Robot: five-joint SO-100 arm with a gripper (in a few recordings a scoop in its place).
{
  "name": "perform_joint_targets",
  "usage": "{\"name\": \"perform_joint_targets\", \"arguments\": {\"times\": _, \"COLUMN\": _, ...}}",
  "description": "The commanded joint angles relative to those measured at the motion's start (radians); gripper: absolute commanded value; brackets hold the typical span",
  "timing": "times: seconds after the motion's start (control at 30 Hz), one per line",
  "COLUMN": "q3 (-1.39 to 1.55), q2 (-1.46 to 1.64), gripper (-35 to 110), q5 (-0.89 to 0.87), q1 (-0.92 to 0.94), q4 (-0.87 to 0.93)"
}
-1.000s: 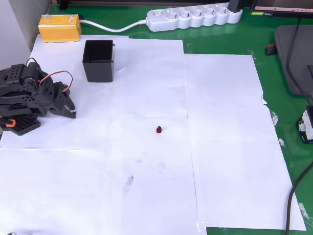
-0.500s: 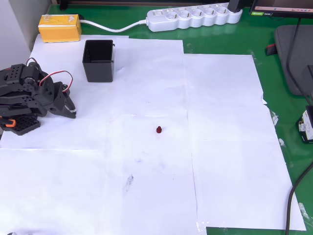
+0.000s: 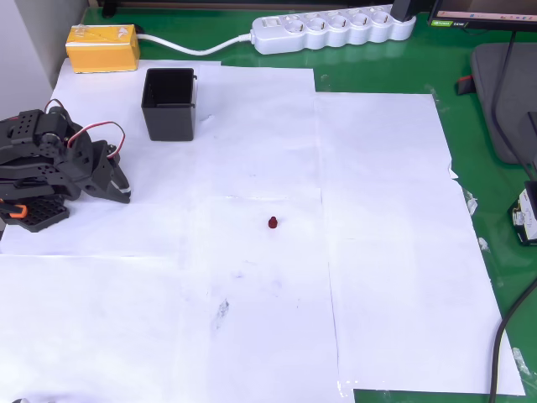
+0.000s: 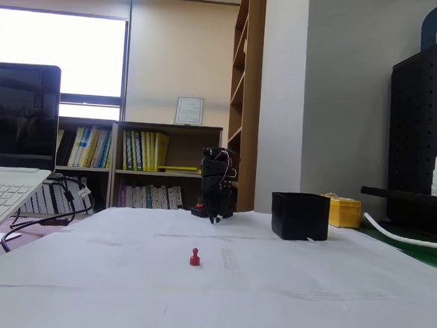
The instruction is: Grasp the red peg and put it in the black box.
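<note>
Nothing has moved over the last second: the arm remains folded at the left edge of the overhead view, its claw (image 3: 120,189) resting low over the paper-covered table (image 3: 394,277), fingers apparently together and holding nothing. The red peg (image 3: 273,222) stands well apart to the claw's right, untouched. The black box (image 3: 169,103) sits near the claw, just beyond it. The reach has seemingly not begun.

No words or numbers can be read here. The framed paper (image 4: 188,110) on the wall is too small to read.
</note>
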State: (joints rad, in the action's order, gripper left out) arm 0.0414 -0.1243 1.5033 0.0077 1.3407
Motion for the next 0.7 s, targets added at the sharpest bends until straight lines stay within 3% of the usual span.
{"name": "perform_joint_targets", "arguments": {"times": 0.0, "q3": -0.101, "q2": -0.101, "gripper": 0, "q5": 0.015, "q1": 0.003, "q4": 0.075}}
{"name": "perform_joint_targets", "arguments": {"times": 0.17, "q3": -0.101, "q2": -0.060, "gripper": 0, "q5": 0.092, "q1": 0.021, "q4": 0.044}}
{"name": "perform_joint_targets", "arguments": {"times": 0.33, "q3": -0.101, "q2": 0.041, "gripper": 0, "q5": 0.083, "q1": 0.052, "q4": -0.144}}
{"name": "perform_joint_targets", "arguments": {"times": 0.67, "q3": -0.097, "q2": 0.491, "gripper": 0, "q5": 0.112, "q1": 0.067, "q4": -0.811}}
